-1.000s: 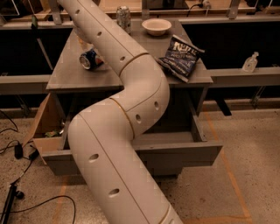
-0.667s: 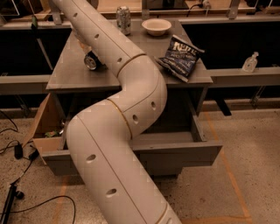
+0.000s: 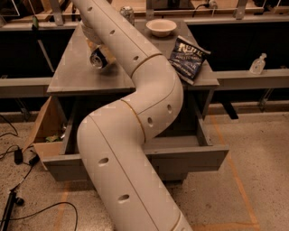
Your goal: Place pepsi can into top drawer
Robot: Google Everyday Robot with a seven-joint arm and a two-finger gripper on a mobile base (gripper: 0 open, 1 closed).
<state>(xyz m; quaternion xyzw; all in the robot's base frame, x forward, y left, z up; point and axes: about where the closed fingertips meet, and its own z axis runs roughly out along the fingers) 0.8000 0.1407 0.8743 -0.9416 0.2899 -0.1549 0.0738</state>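
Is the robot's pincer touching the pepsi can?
Yes. Camera view: the pincer is shut on the pepsi can over the cabinet top.

Two cans stand in view: one pepsi can (image 3: 96, 58) and one silver can (image 3: 128, 12); one white bowl (image 3: 161, 27); one chip bag (image 3: 188, 58); one clear bottle (image 3: 258, 65); one open top drawer (image 3: 194, 158); one cardboard box (image 3: 43, 128); one arm (image 3: 149, 103) with one gripper (image 3: 93, 44), right at the pepsi can, over the cabinet top's left part.
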